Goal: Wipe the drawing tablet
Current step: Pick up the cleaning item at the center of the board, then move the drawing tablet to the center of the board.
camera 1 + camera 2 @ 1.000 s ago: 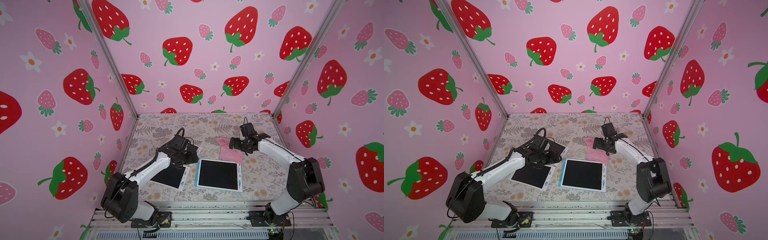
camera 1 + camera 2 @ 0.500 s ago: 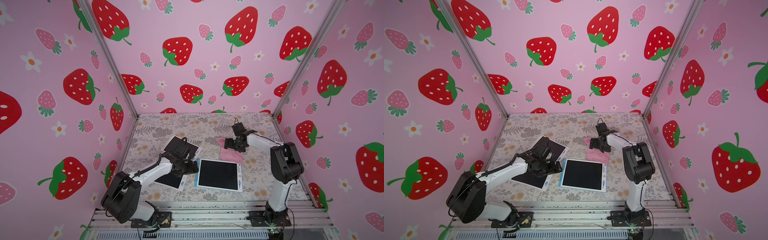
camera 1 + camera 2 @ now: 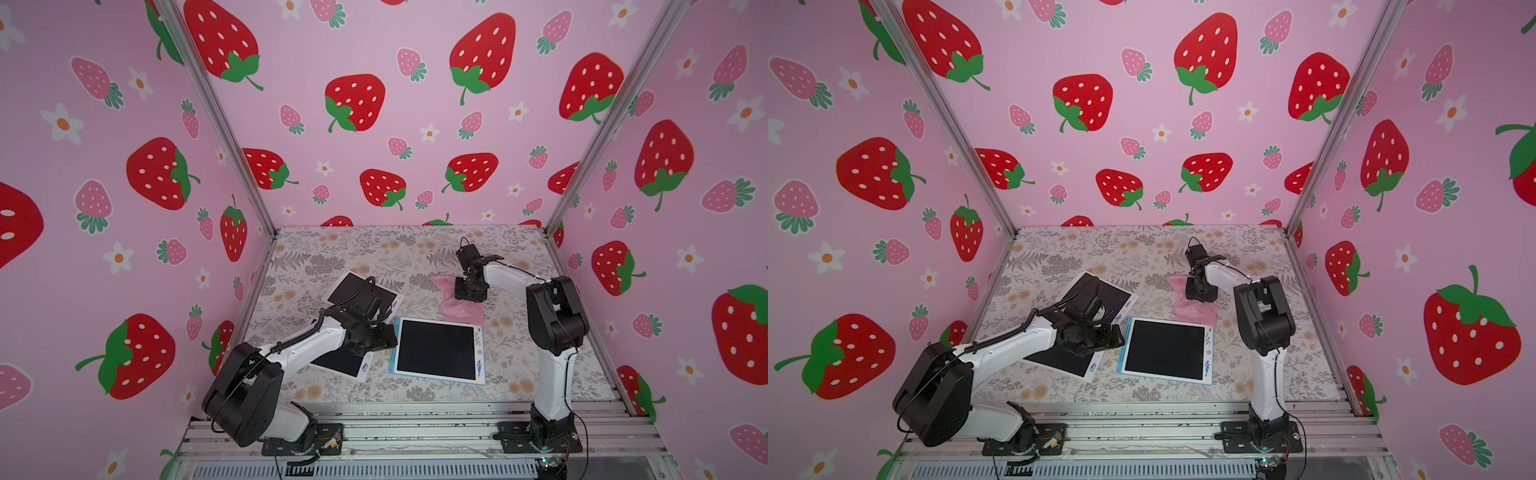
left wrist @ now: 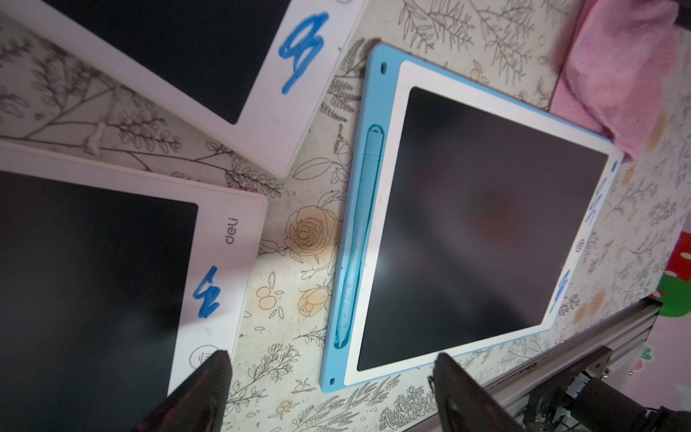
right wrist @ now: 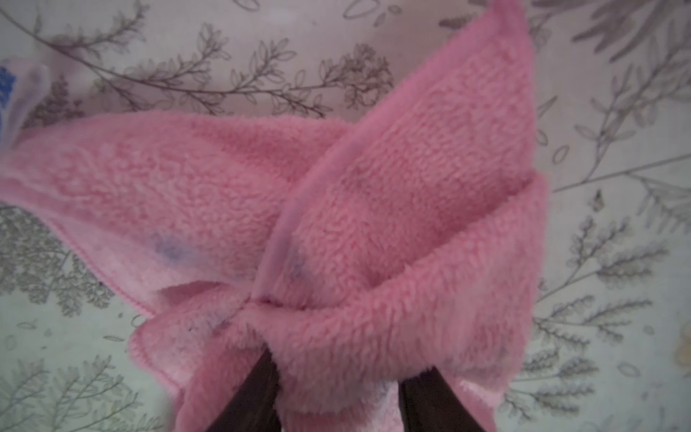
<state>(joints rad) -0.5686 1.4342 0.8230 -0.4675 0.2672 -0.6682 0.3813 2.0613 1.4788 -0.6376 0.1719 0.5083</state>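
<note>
Cloth (image 5: 374, 224), pink and fluffy, was bunched between the dark fingers (image 5: 246, 396) of the right claw (image 3: 468, 291), which had closed on a fold of it; faint bluish smudges marked the pile. In both top views that claw pointed down onto the cloth's far edge, while the rest of the cloth (image 3: 459, 309) lay on the floral bench (image 3: 415, 249).

From the right claw, the blue-framed drawing tablet (image 3: 437, 350) lay at about 7 o'clock in a top view, near but apart from the claw, its far right corner just beside the cloth's near edge. Its dark screen looked blank, blue scribbles marked its white right border (image 3: 478, 351), and a pale blue stylus (image 4: 357, 239) sat in the slot along its left side.

From the left claw (image 3: 384, 334), the same tablet lay at 3 o'clock, just beside it. The left claw's jaws stood apart, holding nothing, with the fingers (image 4: 213, 377) hanging above the bench; in the left wrist view one fingertip fell over the corner of a white tablet (image 3: 340, 361) and the other near the blue tablet's corner. A second white tablet (image 3: 357, 289) lay at 11 o'clock from the left claw, partly hidden behind the arm.
</note>
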